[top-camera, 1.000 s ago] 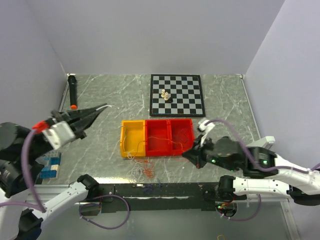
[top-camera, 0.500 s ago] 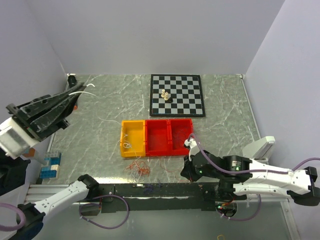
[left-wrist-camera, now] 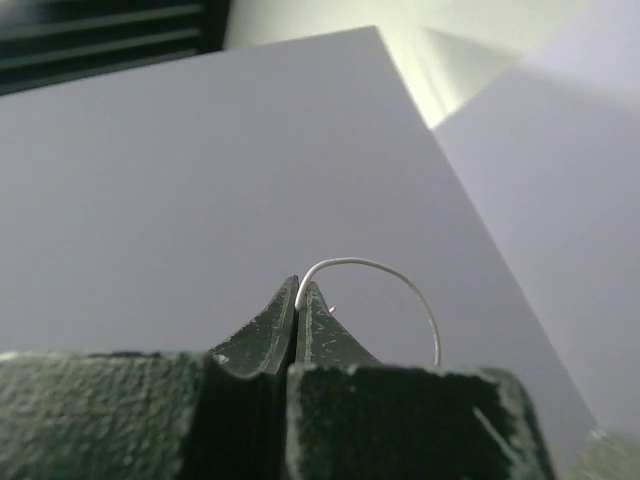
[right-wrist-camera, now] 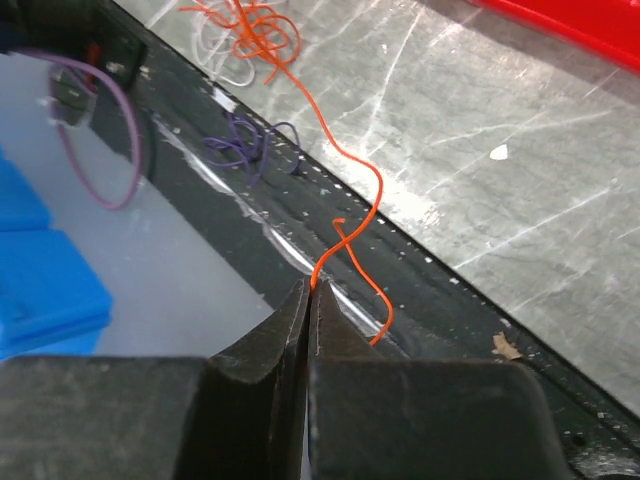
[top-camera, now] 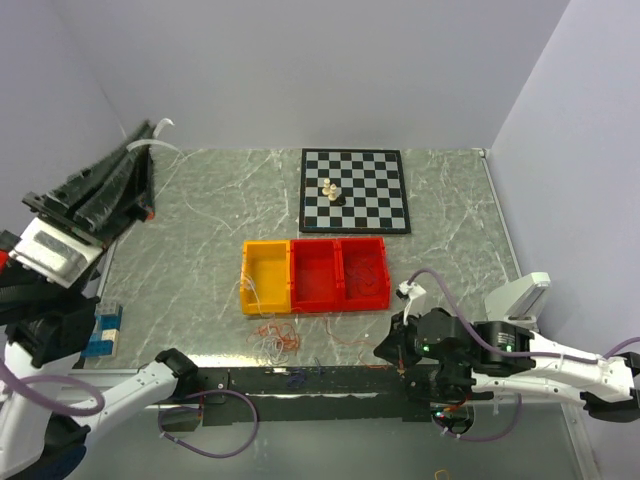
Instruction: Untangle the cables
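Note:
The cables lie as a small orange and white bunch [top-camera: 277,338] at the table's near edge, in front of the yellow bin; it shows too in the right wrist view as a bunch [right-wrist-camera: 255,25]. My left gripper [top-camera: 150,145] is raised high at the far left, shut on a white wire [left-wrist-camera: 400,275] that curls from its tips [left-wrist-camera: 300,290]. My right gripper [top-camera: 385,350] sits low at the near edge, right of the bunch, shut [right-wrist-camera: 308,288] on an orange wire [right-wrist-camera: 340,170] that runs back to the bunch. A purple wire [right-wrist-camera: 250,135] lies on the black rail.
A yellow bin [top-camera: 265,262] and two red bins [top-camera: 340,262] stand mid-table. Behind them a chessboard [top-camera: 375,205] carries a few pieces [top-camera: 331,190]. Blue blocks [top-camera: 103,330] sit at the near left. A black rail [top-camera: 320,380] borders the near edge.
My left gripper has risen and swung to the far left with the white wire. My right gripper has dropped toward the near edge, letting the orange wire go slack.

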Controlling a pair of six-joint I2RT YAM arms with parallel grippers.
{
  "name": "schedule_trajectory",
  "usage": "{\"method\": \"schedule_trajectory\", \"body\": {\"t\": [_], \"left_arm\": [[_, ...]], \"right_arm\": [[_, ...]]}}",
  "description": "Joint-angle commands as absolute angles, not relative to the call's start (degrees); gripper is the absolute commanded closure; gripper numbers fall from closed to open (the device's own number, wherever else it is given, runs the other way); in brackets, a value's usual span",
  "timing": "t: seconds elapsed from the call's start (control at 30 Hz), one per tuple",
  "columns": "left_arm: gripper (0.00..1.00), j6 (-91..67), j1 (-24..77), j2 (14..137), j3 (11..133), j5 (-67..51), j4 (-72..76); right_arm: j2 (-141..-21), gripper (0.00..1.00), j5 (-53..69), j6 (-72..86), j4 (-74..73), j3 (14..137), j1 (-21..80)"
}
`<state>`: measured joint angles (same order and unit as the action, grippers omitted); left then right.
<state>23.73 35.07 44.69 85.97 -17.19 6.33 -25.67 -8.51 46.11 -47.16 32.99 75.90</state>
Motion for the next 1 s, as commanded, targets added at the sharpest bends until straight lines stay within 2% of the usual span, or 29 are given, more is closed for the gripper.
{"method": "schedule_trajectory", "body": {"t": [0.0,0.1,0.23,0.5,0.6,0.73,0.8,0.87,0.97], "left_arm": [[0.99,28.4,34.9,46.9,87.2,-5.0,25.1],[0.99,32.4,34.9,49.2,88.2,-1.2,31.0],[0.99,36.3,34.9,52.3,90.6,-1.8,36.5],[0.99,43.4,34.9,57.0,100.0,-6.1,40.5],[0.95,46.0,34.9,57.7,102.4,-8.0,38.2],[0.96,51.1,34.9,55.0,97.0,-11.9,36.0],[0.96,57.4,34.9,54.1,92.6,-14.9,39.6],[0.95,57.1,34.9,54.1,91.8,-14.6,40.1],[0.94,52.0,34.9,52.9,92.6,-14.6,29.6]], "right_arm": [[-22.9,1.00,-8.8,50.3,-48.5,31.5,76.4],[-24.2,1.00,-7.4,50.2,-44.2,31.6,76.3],[-28.4,1.00,-5.8,49.5,-41.2,31.0,76.3],[-29.3,1.00,-3.9,51.6,-40.3,28.7,76.4],[-27.3,1.00,-2.7,52.4,-41.5,27.3,76.3],[-25.7,1.00,-1.8,53.9,-43.9,27.2,76.3],[-26.0,1.00,-2.4,55.0,-45.7,27.9,76.3],[-26.3,1.00,-2.6,55.2,-45.9,28.9,76.4],[-26.3,1.00,-3.5,54.2,-44.2,30.6,76.4]]}}
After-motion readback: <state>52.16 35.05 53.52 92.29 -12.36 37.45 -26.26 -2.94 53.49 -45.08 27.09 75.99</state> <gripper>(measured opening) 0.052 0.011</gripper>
